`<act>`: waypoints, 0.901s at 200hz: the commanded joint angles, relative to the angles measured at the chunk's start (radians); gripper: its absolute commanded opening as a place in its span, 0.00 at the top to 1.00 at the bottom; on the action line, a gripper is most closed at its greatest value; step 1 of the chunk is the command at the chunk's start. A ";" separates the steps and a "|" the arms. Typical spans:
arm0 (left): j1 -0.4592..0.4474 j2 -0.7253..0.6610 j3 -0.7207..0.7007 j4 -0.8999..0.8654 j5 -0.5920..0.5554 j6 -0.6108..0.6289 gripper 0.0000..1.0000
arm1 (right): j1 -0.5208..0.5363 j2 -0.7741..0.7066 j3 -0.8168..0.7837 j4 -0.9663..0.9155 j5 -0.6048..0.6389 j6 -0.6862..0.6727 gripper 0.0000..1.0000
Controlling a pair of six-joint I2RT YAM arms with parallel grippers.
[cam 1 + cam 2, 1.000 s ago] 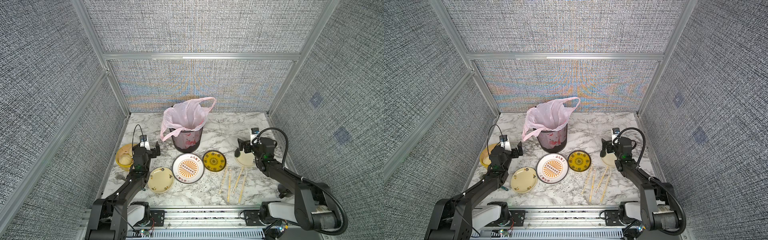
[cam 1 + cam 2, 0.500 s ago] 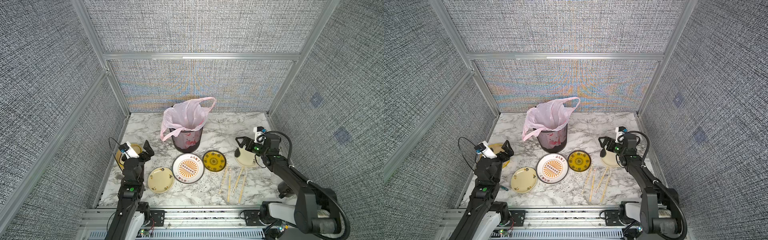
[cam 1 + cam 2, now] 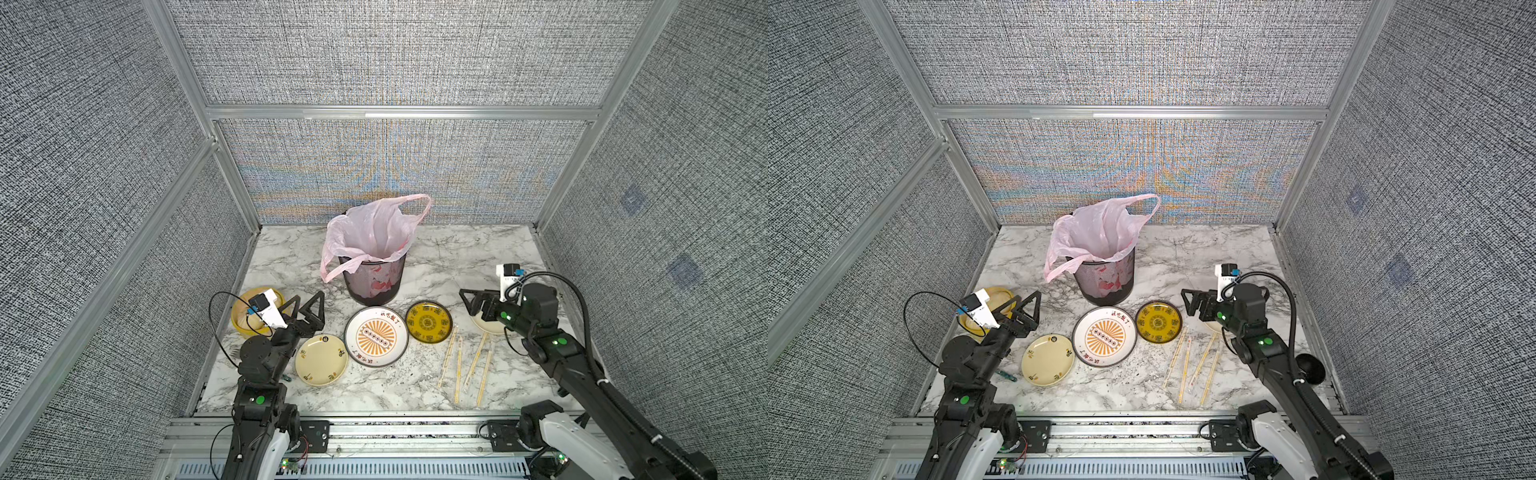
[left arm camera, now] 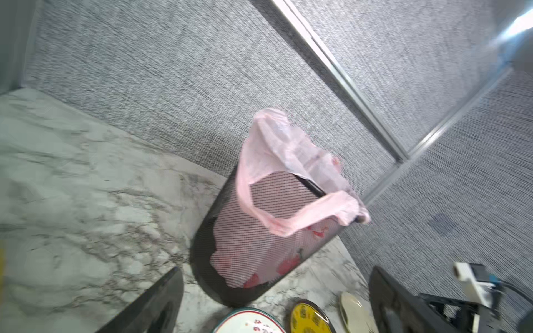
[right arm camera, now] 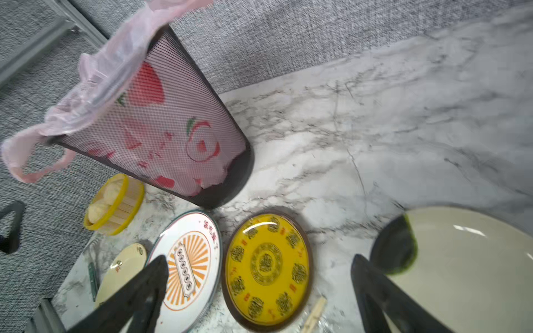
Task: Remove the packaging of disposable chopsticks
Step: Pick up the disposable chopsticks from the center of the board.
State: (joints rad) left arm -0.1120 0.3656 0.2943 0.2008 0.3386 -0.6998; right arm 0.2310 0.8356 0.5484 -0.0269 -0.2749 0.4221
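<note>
Several pairs of disposable chopsticks (image 3: 459, 368) (image 3: 1185, 368) lie side by side on the marble near the front right, pale tan sticks in the packaging, thin clear sleeves. One stick end (image 5: 315, 312) shows in the right wrist view with glinting clear packaging (image 5: 324, 324) round it. My right gripper (image 3: 473, 303) (image 3: 1194, 303) (image 5: 258, 259) hangs open and empty behind the chopsticks, over a white plate (image 3: 488, 330). My left gripper (image 3: 307, 303) (image 3: 1027, 301) (image 4: 276, 271) stands open and empty at the left, pointing toward the bin.
A black mesh bin with a pink bag (image 3: 374, 282) stands mid-table. In front lie an orange-and-white plate (image 3: 376, 336), a yellow plate (image 3: 428, 322) and a cream plate (image 3: 321, 359). A yellow steamer with buns (image 3: 245, 322) sits at the far left. Grey walls close in three sides.
The left arm has drawn back toward its base and its gripper has swung round to point at the bin. The right wrist has shifted slightly left and up. Both grippers stayed open.
</note>
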 commanded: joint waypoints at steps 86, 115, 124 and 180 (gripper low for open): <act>-0.469 0.304 0.137 -0.055 0.142 0.272 0.06 | 0.292 -0.153 -0.054 -0.505 0.362 0.148 0.08; -0.628 0.423 0.183 -0.058 0.049 0.312 0.07 | 0.335 -0.098 -0.048 -0.588 0.504 0.202 0.10; -0.673 0.456 0.192 -0.041 0.031 0.315 0.09 | 0.335 -0.084 -0.042 -0.614 0.528 0.222 0.10; -0.864 0.694 0.272 0.046 -0.042 0.333 0.13 | 0.232 -0.036 -0.110 -0.595 0.425 0.247 0.32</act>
State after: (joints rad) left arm -0.9401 0.9844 0.5449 0.1696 0.3382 -0.3843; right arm 0.5106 0.7757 0.4553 -0.6292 0.2123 0.6601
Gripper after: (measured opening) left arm 0.869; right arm 0.727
